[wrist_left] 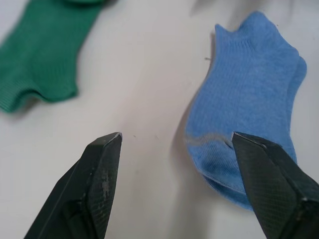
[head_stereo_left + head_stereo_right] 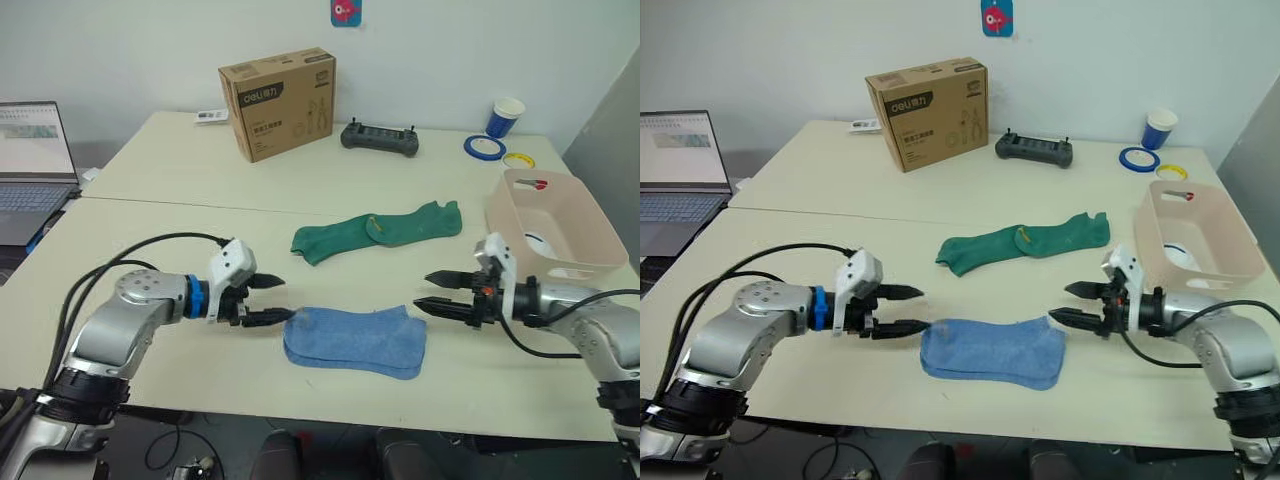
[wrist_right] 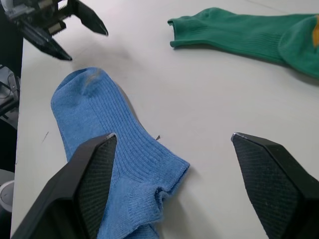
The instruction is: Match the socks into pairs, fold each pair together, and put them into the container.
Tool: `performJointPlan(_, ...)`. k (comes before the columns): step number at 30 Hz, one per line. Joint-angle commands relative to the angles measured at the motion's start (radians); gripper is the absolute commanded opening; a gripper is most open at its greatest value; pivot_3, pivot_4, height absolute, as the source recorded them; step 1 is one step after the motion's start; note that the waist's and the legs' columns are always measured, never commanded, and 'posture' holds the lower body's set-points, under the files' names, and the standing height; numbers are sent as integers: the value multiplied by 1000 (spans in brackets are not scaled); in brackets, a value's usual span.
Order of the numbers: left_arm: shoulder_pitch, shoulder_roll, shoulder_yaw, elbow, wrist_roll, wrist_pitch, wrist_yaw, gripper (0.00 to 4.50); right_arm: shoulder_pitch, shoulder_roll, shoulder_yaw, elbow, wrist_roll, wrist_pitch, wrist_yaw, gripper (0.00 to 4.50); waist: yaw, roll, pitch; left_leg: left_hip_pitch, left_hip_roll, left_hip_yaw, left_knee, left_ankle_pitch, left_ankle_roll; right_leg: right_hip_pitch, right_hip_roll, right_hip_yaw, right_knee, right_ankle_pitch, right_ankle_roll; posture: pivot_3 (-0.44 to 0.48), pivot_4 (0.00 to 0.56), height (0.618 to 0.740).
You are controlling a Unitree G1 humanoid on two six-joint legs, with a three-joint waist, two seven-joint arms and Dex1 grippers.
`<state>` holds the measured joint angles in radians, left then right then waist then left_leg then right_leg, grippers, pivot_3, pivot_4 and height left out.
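Observation:
Two light blue socks lie stacked flat at the table's front centre. My left gripper is open at their left end, its lower fingertip close to the fabric edge. At their right end my right gripper is open too, holding nothing. Behind them two dark green socks lie overlapped in a line. The pale pink container stands at the right, with something white inside. The left wrist view shows the blue socks and a green sock.
A brown cardboard box, a black controller, a blue paper cup and tape rolls stand along the far side. A laptop sits at the far left. The table front edge runs just below the blue socks.

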<state>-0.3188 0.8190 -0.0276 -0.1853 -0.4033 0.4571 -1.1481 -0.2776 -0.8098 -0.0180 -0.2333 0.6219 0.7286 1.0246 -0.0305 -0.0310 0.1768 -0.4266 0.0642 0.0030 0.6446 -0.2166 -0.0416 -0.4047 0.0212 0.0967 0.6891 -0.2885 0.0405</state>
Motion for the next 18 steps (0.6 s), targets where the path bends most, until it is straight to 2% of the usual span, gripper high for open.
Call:
performJointPlan(1, 68, 11, -14, -104, 68, -185, -18, 3500, 88, -54, 38, -101, -118, -226, 96, 3920, 0, 0, 0, 0, 0, 0, 0, 0, 0, 0, 0, 0, -1, 0, 0, 0, 150, 740)
performJointPlan(6, 131, -9, -80, -146, 148, -316, -10, 3500, 160, -75, 139, -104, -350, -631, 170, 3920, -3, 0, 0, 0, 0, 2, 0, 0, 0, 0, -1, 1, -1, 0, 2, 0, 150, 740)
performJointPlan(11, 142, -9, -153, -95, 255, -447, -16, 3500, 175, -61, 190, -68, -437, -791, 186, 3920, -3, 0, 0, 2, 0, 3, 1, 0, 0, 0, -1, 2, 0, 1, 2, 0, 150, 740)
performJointPlan(18, 118, -46, -174, -14, 324, -520, 23, 3500, 145, -20, 225, -15, -502, -833, 149, 3920, -1, 0, 0, 1, 0, 3, 1, 0, 0, 0, -1, 2, 0, 1, 1, 0, 150, 740)
